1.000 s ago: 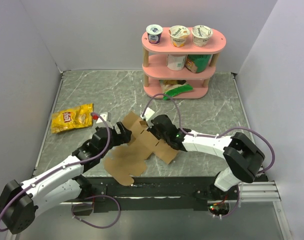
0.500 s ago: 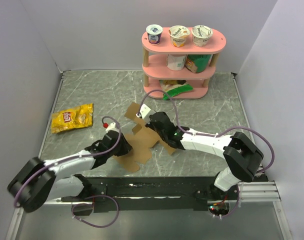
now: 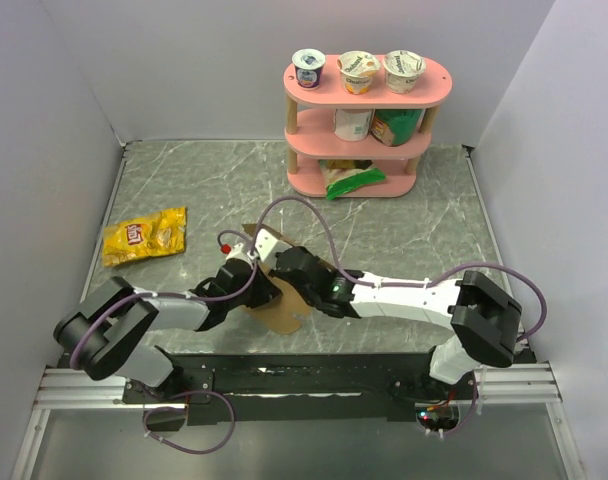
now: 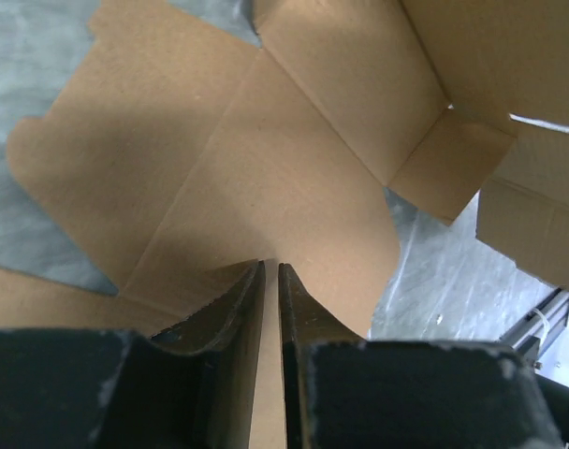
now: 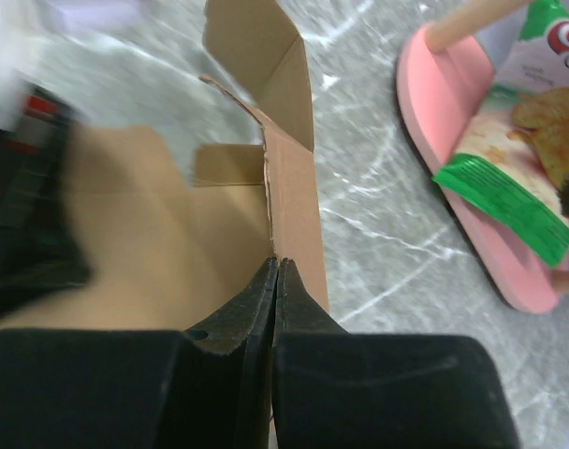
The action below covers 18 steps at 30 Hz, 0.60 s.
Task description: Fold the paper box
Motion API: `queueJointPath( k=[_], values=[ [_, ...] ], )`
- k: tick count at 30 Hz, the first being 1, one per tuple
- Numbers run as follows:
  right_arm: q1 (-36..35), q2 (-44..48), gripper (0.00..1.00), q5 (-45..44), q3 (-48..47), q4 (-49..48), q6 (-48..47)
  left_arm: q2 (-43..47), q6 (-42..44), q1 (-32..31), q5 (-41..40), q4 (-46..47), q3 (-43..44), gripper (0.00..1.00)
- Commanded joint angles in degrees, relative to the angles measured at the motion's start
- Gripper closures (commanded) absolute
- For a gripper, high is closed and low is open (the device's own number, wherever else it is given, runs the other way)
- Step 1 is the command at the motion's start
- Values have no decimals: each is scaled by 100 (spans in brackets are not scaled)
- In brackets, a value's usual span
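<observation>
The paper box [image 3: 287, 312] is a plain brown die-cut sheet, partly folded up, lying near the table's front edge between my two grippers. My left gripper [image 3: 256, 288] comes in from the left. In the left wrist view its fingers [image 4: 271, 264] stand almost together, low over a panel of the sheet [image 4: 266, 159] with nothing between them. My right gripper [image 3: 284, 272] reaches in from the right. Its fingers [image 5: 277, 260] are pressed shut, their tips against the lower end of an upright cardboard wall [image 5: 289, 187]. Much of the sheet is hidden under both wrists in the top view.
A yellow snack bag [image 3: 144, 236] lies at the left. A pink three-tier shelf [image 3: 367, 110] stands at the back with yogurt cups on top and a green-edged chip bag [image 5: 523, 178] on its bottom tier. Grey walls close in the table on three sides.
My left gripper has nearly closed and swung right onto the sheet. The right gripper has moved left and nearer, still shut. The flat sheet has bunched up into a smaller shape between them.
</observation>
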State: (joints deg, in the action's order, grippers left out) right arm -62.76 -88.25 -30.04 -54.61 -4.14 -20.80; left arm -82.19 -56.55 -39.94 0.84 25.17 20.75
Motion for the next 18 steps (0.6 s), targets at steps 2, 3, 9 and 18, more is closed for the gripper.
queueJointPath(
  k=[2,3,9,18],
  values=[
    [-289,-166,100,-151,-243,344,805,-332,12,-40,180,146,-107,81],
    [-315,-227,100,-151,-182,318,892,-324,56,-40,188,216,-89,81],
    [-272,-500,100,-335,-68,204,902,-87,338,-31,110,278,-45,68],
    [-35,-457,100,-213,161,-78,752,1292,566,-31,-373,-82,-396,20]
  ],
)
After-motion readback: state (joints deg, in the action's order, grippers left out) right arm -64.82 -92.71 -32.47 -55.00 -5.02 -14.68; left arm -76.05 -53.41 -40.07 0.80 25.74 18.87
